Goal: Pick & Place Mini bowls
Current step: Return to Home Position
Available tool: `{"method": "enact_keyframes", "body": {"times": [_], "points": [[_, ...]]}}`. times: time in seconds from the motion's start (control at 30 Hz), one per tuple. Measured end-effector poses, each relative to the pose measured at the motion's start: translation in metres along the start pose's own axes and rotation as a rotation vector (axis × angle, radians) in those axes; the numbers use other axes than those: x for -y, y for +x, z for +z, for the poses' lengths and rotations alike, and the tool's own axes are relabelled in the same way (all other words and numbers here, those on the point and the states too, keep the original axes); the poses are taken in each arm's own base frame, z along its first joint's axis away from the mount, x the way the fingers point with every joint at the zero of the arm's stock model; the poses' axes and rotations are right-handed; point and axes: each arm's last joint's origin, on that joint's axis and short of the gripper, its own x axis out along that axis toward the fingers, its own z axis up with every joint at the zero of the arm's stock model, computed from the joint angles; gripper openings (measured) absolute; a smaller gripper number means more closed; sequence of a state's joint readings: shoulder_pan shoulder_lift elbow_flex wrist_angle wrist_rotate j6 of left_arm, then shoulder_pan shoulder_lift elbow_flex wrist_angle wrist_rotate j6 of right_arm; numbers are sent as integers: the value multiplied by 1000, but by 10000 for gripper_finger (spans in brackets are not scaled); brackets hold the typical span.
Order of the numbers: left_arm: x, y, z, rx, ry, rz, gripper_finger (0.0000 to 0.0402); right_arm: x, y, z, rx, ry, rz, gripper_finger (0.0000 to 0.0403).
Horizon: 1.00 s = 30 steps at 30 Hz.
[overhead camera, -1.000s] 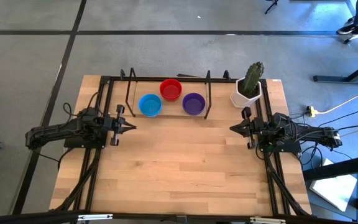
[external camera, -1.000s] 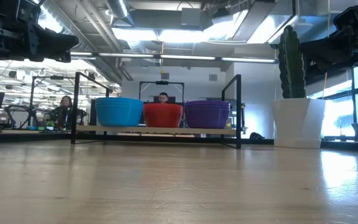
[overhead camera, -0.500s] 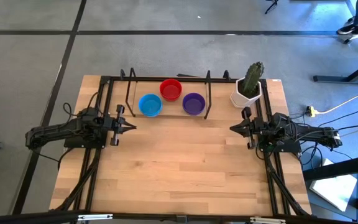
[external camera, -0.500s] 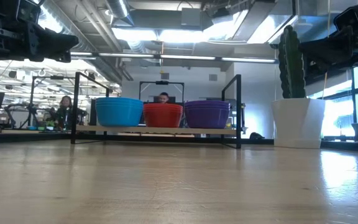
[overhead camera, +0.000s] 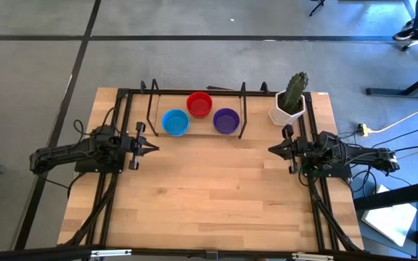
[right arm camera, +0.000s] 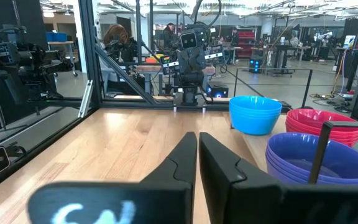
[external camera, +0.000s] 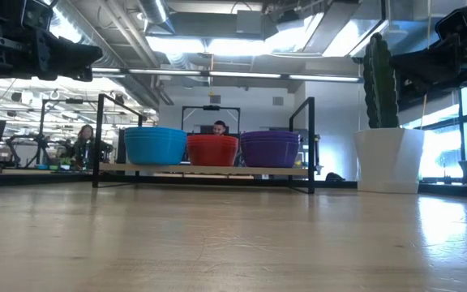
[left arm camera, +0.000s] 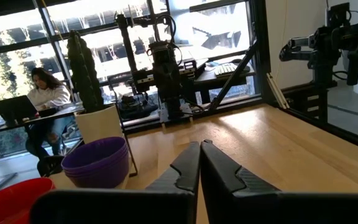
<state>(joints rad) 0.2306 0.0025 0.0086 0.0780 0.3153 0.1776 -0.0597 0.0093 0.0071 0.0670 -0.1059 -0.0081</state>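
Three stacks of mini bowls stand on the table's far part inside a black wire frame: blue [overhead camera: 175, 122], red [overhead camera: 199, 104] and purple [overhead camera: 226, 120]. In the low view they show side by side, blue [external camera: 155, 146], red [external camera: 212, 150], purple [external camera: 270, 149]. My left gripper [overhead camera: 154, 147] hovers at the left side, shut, pointing right, just near of the blue stack. My right gripper [overhead camera: 272, 149] hovers at the right side, shut, pointing left. Each wrist view shows its own fingers closed together, left [left arm camera: 200, 155] and right [right arm camera: 197, 146], holding nothing.
A white pot with a cactus [overhead camera: 291, 101] stands at the far right corner, close behind my right gripper. The black wire frame [overhead camera: 243, 112] has upright posts around the bowls. Bare wooden table [overhead camera: 209, 188] stretches between the arms and toward the near edge. People sit in the room beyond.
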Motion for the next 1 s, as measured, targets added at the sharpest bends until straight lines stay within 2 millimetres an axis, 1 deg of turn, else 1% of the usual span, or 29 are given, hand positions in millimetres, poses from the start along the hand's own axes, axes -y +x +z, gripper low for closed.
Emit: {"method": "enact_keyframes", "body": {"times": [0.4,0.73,1.0], "points": [[0,0,0,0,0,0,6,0,0,0,1,0,0,21],[0,0,0,0,0,0,12,0,0,0,1,0,0,21],[0,0,0,0,0,0,7,0,0,0,0,0,0,21]]}}
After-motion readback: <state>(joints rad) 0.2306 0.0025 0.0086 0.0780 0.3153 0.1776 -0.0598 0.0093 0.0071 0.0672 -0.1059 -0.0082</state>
